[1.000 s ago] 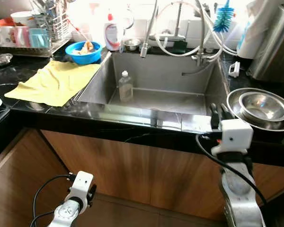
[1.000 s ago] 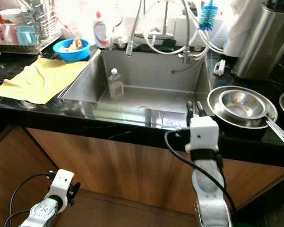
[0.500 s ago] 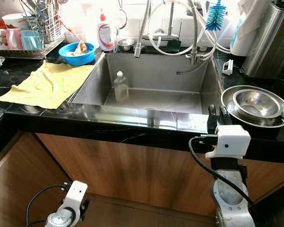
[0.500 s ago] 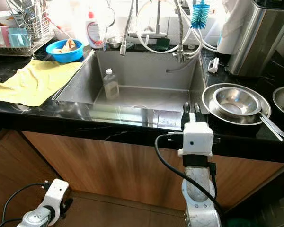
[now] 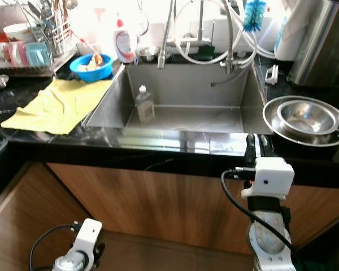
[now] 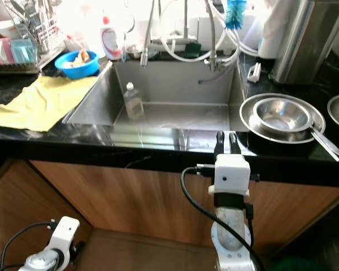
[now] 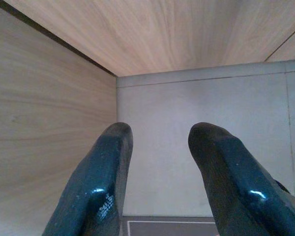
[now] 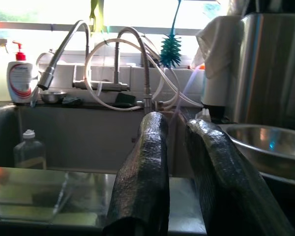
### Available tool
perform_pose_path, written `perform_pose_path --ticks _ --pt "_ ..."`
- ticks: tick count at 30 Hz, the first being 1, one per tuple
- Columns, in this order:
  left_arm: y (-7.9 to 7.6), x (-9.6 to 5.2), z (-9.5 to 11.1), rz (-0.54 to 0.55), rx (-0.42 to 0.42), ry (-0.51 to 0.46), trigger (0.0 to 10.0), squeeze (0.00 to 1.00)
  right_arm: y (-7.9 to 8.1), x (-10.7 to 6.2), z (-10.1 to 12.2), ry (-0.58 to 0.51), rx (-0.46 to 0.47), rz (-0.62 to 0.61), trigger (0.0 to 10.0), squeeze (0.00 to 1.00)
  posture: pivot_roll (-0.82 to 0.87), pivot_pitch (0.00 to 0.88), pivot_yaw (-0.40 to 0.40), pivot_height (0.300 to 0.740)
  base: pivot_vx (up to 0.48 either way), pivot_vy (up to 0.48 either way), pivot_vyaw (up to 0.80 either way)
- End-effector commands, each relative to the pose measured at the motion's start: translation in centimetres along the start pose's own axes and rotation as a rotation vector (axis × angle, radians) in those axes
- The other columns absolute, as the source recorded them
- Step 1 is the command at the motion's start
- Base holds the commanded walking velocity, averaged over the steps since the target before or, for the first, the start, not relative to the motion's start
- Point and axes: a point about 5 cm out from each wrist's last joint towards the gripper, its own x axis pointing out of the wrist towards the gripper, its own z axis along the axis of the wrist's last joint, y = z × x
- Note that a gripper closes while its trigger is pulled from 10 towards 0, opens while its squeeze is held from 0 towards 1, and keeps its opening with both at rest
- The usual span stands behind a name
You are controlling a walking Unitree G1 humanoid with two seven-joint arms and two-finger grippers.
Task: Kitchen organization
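While our right gripper (image 5: 253,139) hovered at the front lip of the black stone table (image 5: 158,151), its two black fingers (image 8: 147,167) stood only a narrow gap apart and held nothing. The nested shiny steel bowls (image 5: 305,119) sat just beside it at about two o'clock, with the deep stainless sink (image 5: 181,93) at eleven o'clock holding a small clear plastic bottle (image 5: 144,104). We judged the bowls the likely target; that was our guess. To do it well, we needed to part the fingers wider, lift above the rim, then close on one wall, keeping clear of the spoon-like handle (image 6: 326,144). Our left gripper (image 7: 160,167) hung idle low by the wooden cabinet (image 5: 158,203), fingers parted, empty.
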Motion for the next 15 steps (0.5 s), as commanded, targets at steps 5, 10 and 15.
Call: perform_pose_path --ticks 5,10,15 --pt "-1.1 0.4 0.8 -0.007 -0.044 -0.006 10.0 0.0 -0.6 0.6 1.1 -0.036 -0.02 0.007 10.0 0.0 -0.25 0.0 0.114 0.74 0.0 0.0 0.0" --pt "-2.4 0.6 0.8 -0.026 -0.064 -0.01 10.0 0.0 -2.0 0.7 1.1 -0.03 -0.054 0.004 10.0 0.0 -0.28 0.0 0.085 0.74 0.0 0.0 0.0" --pt "-3.8 0.6 0.1 -0.039 -0.097 -0.002 10.0 0.0 -4.0 0.0 0.8 0.007 -0.084 -0.006 10.0 0.0 -0.29 0.0 0.029 0.74 0.0 0.0 0.0"
